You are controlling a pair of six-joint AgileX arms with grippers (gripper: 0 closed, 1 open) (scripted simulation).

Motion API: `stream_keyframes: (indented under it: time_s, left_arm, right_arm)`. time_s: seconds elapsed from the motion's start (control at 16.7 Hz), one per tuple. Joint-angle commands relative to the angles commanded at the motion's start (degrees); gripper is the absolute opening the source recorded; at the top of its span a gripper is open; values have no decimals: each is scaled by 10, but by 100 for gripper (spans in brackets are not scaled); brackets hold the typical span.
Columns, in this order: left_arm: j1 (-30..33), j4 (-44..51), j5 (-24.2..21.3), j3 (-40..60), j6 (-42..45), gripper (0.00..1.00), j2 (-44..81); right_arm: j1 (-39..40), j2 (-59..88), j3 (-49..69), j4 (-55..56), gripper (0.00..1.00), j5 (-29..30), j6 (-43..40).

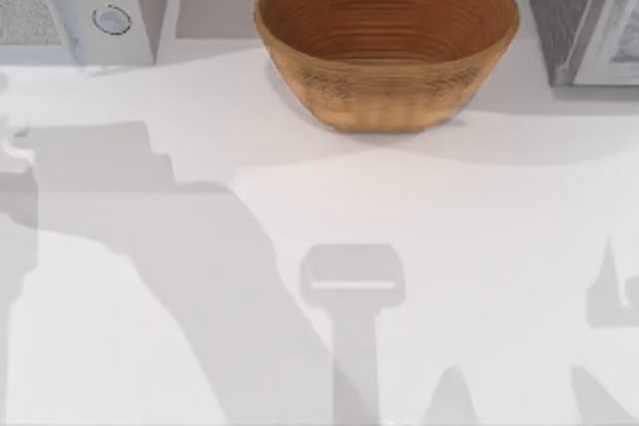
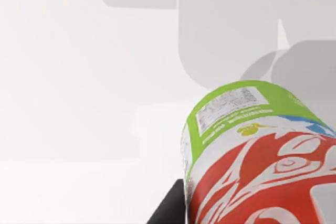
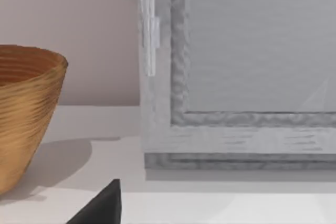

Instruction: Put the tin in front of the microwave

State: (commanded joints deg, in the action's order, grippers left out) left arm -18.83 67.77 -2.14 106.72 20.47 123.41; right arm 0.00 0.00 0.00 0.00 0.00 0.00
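Right, tin [image 2: 252, 156] sits clamped in left gripper, right up against its wrist camera, long axis along the fingers; microwave [image 1: 75, 2] at table's far-left corner, so left arm's nearer.

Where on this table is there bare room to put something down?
The widest free patch is the white table below the basket, across the middle and near edge. There is also bare room in front of the microwave at the left. It is crowded along the far edge, where the basket sits between the microwave and the darker speckled appliance.
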Motion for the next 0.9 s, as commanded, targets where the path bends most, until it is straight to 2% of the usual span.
stream_keyframes:
  time_s: [0.54, 0.9]
  left_arm:
    - [0, -17, 0, -14, 0, 0, 3]
    - [0, -17, 0, -14, 0, 45, 3]
  right_arm:
    - [0, 0, 0, 0, 100, 0, 0]
    - [0, 0, 0, 0, 100, 0, 0]
